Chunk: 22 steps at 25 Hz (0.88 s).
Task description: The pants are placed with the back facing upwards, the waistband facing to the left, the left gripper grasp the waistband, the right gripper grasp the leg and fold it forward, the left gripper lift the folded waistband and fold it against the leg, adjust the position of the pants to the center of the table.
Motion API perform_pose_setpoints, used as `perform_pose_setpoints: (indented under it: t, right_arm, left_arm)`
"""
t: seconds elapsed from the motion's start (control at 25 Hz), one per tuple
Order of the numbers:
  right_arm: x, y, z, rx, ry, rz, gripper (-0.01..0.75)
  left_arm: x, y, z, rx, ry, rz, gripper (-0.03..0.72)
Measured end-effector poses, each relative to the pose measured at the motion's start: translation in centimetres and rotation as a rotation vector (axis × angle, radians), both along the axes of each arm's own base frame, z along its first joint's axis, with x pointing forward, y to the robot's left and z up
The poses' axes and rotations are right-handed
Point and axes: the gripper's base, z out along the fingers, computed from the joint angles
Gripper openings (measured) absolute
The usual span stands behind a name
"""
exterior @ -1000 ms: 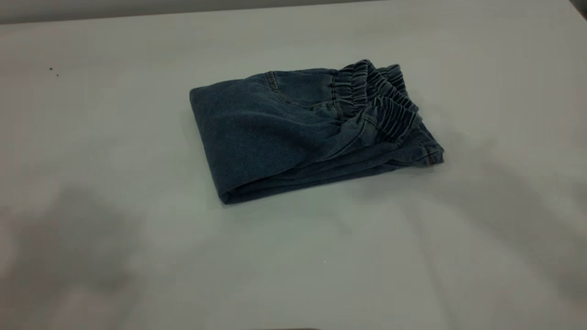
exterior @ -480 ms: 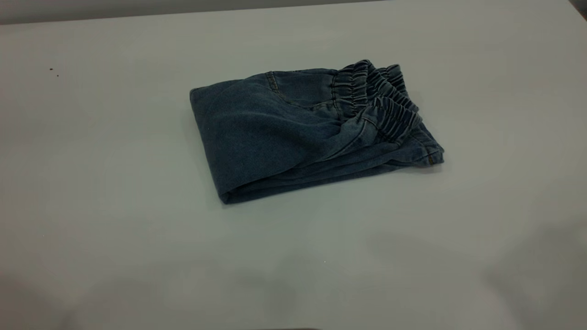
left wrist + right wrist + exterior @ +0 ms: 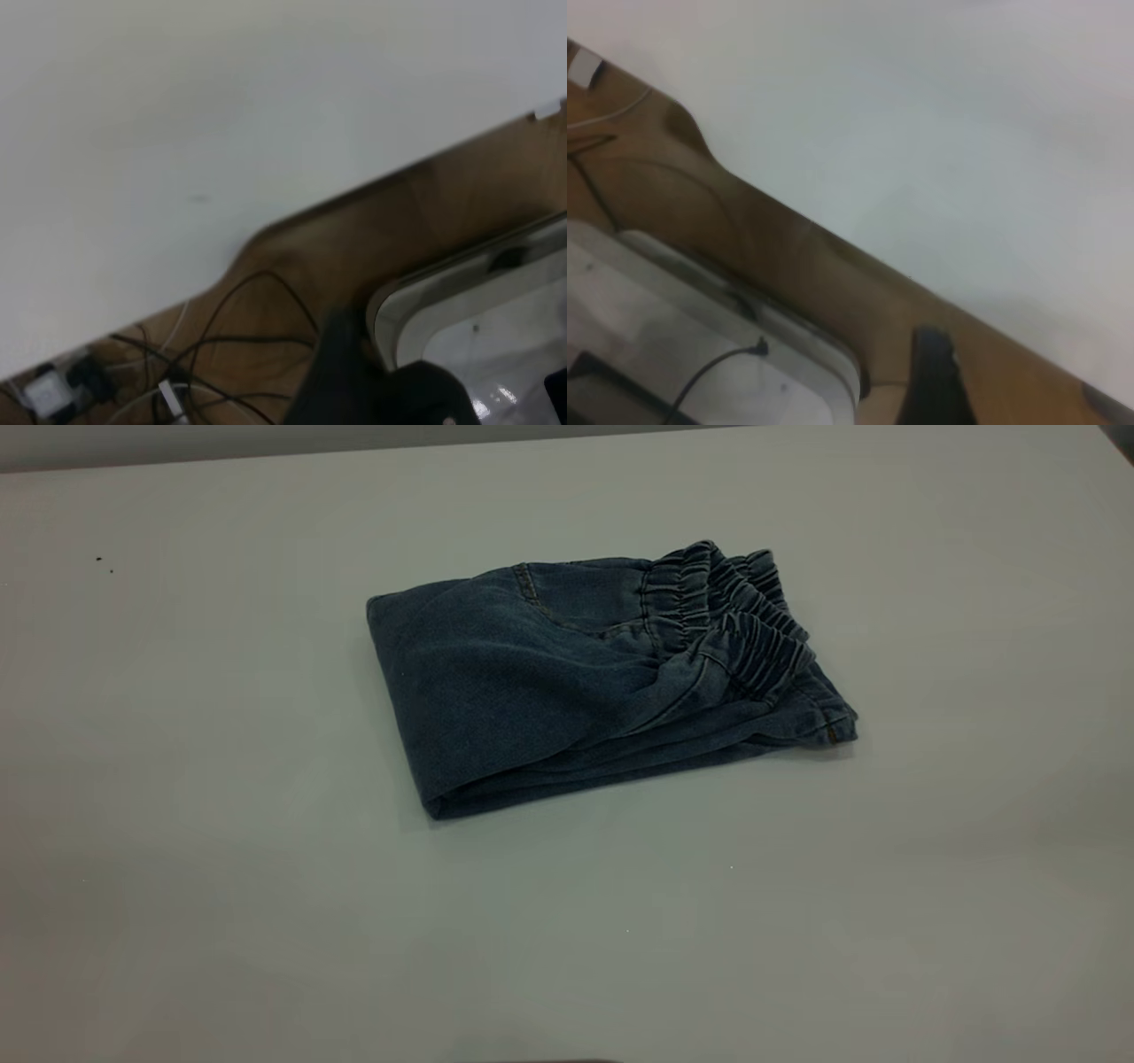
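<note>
exterior view: pants (image 3: 567,691) folded, mid-counter (image 3: 177,779), waistband (image 3: 735,624) toward right edge. soft, limp denim, probably light; best hold at thick waistband. neither pincer visible, state unknown.

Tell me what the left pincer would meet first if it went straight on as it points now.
Likely the brown floor with its cables, just past the table edge; depth is unclear.

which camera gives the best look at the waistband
The exterior view: the pants lie folded on the table, with the ruffled waistband in plain sight along their right end. Both wrist views show only the bare tabletop, its edge and cables and a pale bin below it, with no denim at all.
</note>
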Motion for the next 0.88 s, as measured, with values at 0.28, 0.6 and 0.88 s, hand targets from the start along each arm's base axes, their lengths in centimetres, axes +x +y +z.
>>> perform_pose_setpoints:
  t: [0.28, 0.6, 0.88]
  right_arm:
    - [-0.7, -0.5, -1.1, 0.049, -0.127, -0.012, 0.423]
    - [-0.7, -0.5, -1.1, 0.053, -0.136, -0.013, 0.423]
    - [-1.8, -0.9, -1.8, -0.009, -0.004, 0.023, 0.423]
  left_arm:
    - [-1.3, 0.4, 0.0, -0.063, -0.124, 0.04, 0.59]
    - [-1.5, 0.3, -0.5, -0.09, -0.115, 0.054, 0.59]
    - [-1.5, 0.3, -0.5, -0.091, -0.115, 0.053, 0.59]
